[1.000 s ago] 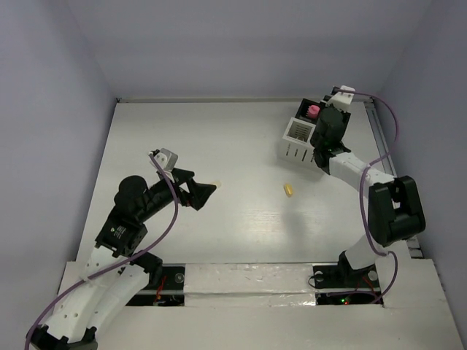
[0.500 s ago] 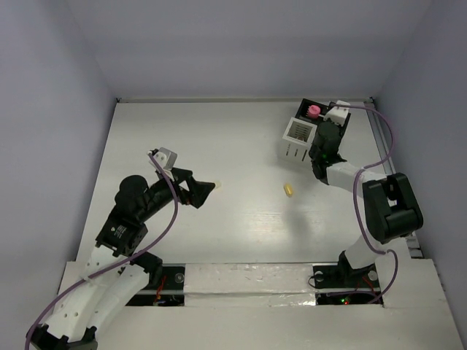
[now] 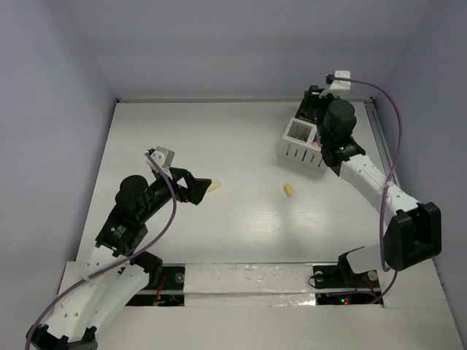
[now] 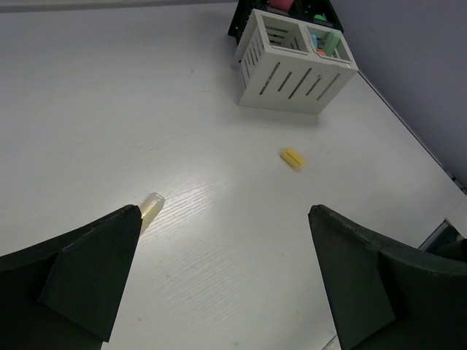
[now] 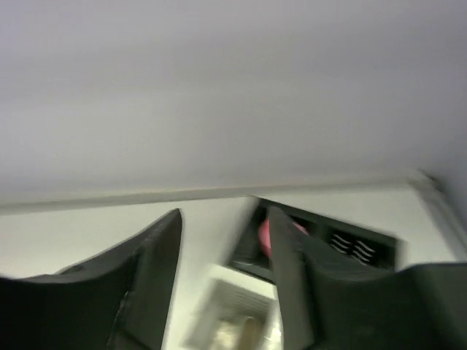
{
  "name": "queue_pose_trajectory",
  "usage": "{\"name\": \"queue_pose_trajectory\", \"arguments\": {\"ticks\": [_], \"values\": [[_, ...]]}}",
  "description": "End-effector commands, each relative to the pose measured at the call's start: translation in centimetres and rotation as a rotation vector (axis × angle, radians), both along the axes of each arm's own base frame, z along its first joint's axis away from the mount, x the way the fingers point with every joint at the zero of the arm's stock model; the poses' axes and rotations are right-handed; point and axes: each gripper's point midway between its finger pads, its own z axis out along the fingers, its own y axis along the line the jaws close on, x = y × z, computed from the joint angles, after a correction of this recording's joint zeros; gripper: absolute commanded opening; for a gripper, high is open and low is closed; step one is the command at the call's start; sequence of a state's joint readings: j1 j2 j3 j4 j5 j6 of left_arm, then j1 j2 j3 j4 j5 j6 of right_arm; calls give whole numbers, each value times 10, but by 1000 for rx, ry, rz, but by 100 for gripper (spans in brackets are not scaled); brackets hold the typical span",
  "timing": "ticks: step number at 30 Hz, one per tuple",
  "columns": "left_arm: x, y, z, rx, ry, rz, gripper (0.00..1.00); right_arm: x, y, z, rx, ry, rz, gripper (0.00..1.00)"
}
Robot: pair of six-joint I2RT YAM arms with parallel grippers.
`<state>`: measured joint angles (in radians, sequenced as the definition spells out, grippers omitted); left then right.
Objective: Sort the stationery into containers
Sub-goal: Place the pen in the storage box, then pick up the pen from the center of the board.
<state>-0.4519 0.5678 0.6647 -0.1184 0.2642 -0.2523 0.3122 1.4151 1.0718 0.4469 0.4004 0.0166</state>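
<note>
The small yellow chunk [image 3: 290, 189] lies loose on the white table [image 3: 182, 131] at about six o'clock from the white slatted box [image 3: 303, 140]. A pale cream stub [image 4: 152, 205] rests just beside the left gripper [image 4: 225, 215], whose fingers are spread wide and empty, likely lined up to take it. The right gripper [image 5: 225, 213] hovers over the black box [image 4: 238, 23] at the slatted one's one o'clock (that view is blurred), its fingers narrowly apart with nothing between them.

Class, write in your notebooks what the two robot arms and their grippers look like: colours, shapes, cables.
Both the left arm and the right arm have white links with bulky black joints, and a purple cable loops along each. The left gripper and right gripper have dark, wedge-shaped fingers.
</note>
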Motion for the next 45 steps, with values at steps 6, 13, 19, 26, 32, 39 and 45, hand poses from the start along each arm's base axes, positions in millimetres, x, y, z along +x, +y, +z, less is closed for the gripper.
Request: {"name": "queue_pose_trajectory", "arguments": {"ticks": [6, 13, 19, 26, 32, 39, 45], "values": [[9, 23, 38, -35, -100, 140, 99, -112, 227, -62, -253, 376, 1027, 45], [-13, 63, 88, -147, -281, 289, 99, -145, 277, -152, -320, 626, 1234, 68], [-29, 89, 105, -224, -370, 387, 99, -156, 326, -225, -574, 797, 1261, 81], [-26, 85, 100, -206, -348, 367, 99, -141, 353, -268, -826, 811, 1196, 83], [-27, 84, 101, -206, -352, 361, 99, -140, 363, -277, -868, 838, 1229, 83], [-28, 83, 102, -209, -357, 353, 99, -139, 364, -300, -873, 870, 1221, 73], [-27, 79, 101, -208, -354, 335, 99, -145, 379, -316, -847, 870, 1238, 66]]}}
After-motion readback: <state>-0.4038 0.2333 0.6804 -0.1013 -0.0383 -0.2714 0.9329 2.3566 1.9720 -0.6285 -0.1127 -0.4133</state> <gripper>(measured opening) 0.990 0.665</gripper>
